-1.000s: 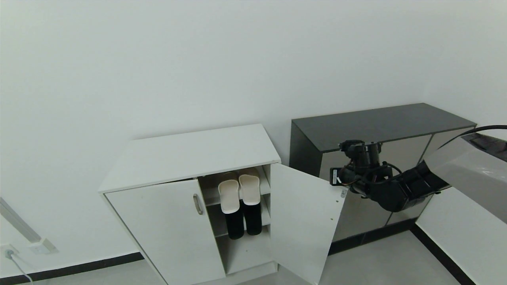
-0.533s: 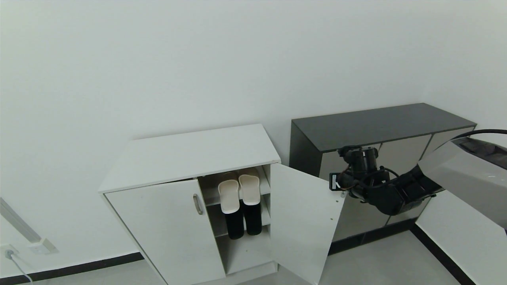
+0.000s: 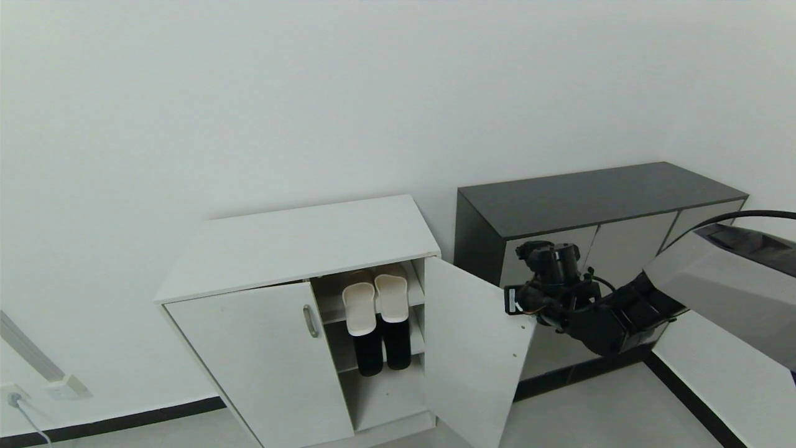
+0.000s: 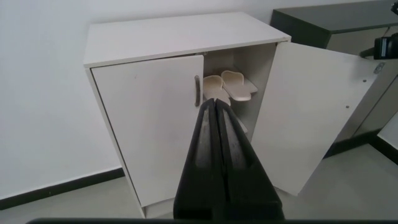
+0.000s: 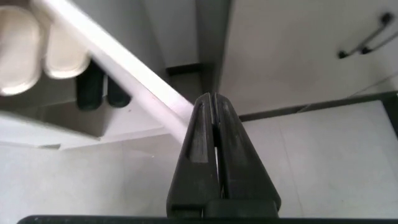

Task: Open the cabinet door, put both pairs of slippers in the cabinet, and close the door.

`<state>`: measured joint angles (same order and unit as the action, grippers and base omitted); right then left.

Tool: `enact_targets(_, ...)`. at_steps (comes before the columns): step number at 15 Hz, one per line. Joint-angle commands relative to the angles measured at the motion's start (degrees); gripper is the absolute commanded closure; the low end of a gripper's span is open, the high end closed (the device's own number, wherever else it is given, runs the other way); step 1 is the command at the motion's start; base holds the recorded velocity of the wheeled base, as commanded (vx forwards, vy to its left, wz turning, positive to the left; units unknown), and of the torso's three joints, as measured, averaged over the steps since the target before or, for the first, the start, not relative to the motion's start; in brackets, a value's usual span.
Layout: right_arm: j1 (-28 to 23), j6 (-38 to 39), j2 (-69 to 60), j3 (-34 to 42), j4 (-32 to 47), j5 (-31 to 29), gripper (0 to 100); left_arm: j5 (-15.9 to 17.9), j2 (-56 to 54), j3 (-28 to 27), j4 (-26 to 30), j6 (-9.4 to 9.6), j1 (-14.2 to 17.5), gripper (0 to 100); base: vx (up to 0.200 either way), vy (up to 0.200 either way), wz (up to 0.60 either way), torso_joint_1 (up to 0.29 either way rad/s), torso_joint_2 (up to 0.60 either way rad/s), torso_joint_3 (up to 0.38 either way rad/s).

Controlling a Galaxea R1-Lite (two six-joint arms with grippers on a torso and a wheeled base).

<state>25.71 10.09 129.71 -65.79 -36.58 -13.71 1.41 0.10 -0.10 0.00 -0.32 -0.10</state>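
The white cabinet [image 3: 298, 242] has its right door [image 3: 472, 342] swung partly open. Inside, a cream pair of slippers [image 3: 375, 302] lies on the upper shelf and a black pair [image 3: 382, 348] on the shelf below. My right gripper [image 3: 519, 305] is shut and rests against the outer face of the door near its free top corner; in the right wrist view the gripper [image 5: 214, 98] touches the white door edge [image 5: 112, 59]. My left gripper [image 4: 215, 104] is shut with nothing in it, hanging in front of the cabinet's closed left door [image 4: 149, 118].
A dark grey sideboard [image 3: 597, 193] stands right of the cabinet, just behind my right arm. A white wall [image 3: 734, 373] runs along the right. The left door has a metal handle [image 3: 310, 320]. A wall socket [image 3: 12, 395] sits low at left.
My right gripper has moved left and a little down along the sideboard front, and the door's free edge has swung slightly towards the cabinet.
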Motion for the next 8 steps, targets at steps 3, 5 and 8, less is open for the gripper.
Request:
enact_targets(3, 8.30, 0.98, -5.25, 4.71, -1.65, -0.08, 100, -0.01, 0.08, 0.01, 0.00, -0.03, 0.01, 100, 0.000, 0.000, 0.00, 0.000, 0.00, 0.000)
enact_targets(5, 11.03, 1.07, -7.28, 5.85, -1.74, 0.00, 100, -0.01, 0.08, 0.01, 0.00, -0.03, 0.01, 100, 0.000, 0.000, 0.00, 0.000, 0.00, 0.000)
enact_targets(8, 12.00, -0.07, -8.86, 8.66, -5.69, 0.09, 100, -0.01, 0.08, 0.01, 0.00, -0.03, 0.01, 100, 0.000, 0.000, 0.00, 0.000, 0.00, 0.000)
